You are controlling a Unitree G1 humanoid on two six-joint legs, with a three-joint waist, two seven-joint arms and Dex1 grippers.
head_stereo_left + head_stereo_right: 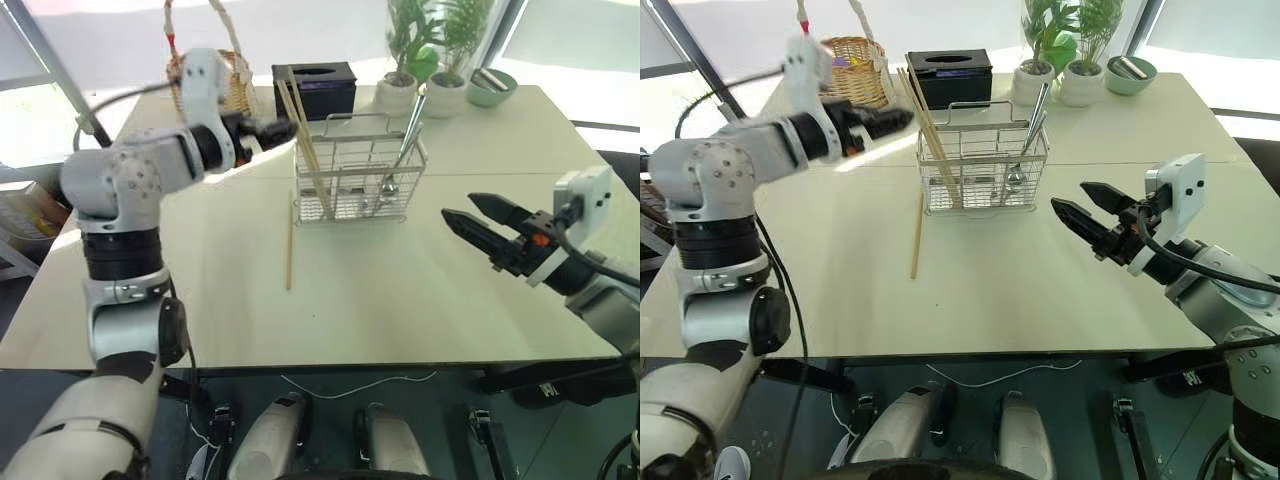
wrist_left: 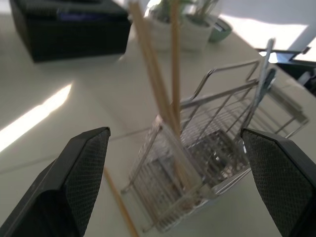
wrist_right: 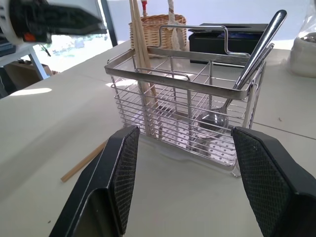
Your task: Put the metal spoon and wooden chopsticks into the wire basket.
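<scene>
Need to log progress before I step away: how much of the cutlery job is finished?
Mostly done. The metal spoon and some wooden chopsticks stand in the wire basket. Nothing is in hand: the left tool is open beside the basket's chopstick end, the right tool open and empty. Left: one chopstick lies on the table beside the basket.

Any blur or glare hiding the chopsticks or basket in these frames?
Left wrist view: wooden chopsticks and wire basket soft, out of focus. Right wrist view: basket crisp, the other arm's claw at the edge blurred. Eye views: windows behind blown out, a sun streak on the table; basket readable.
</scene>
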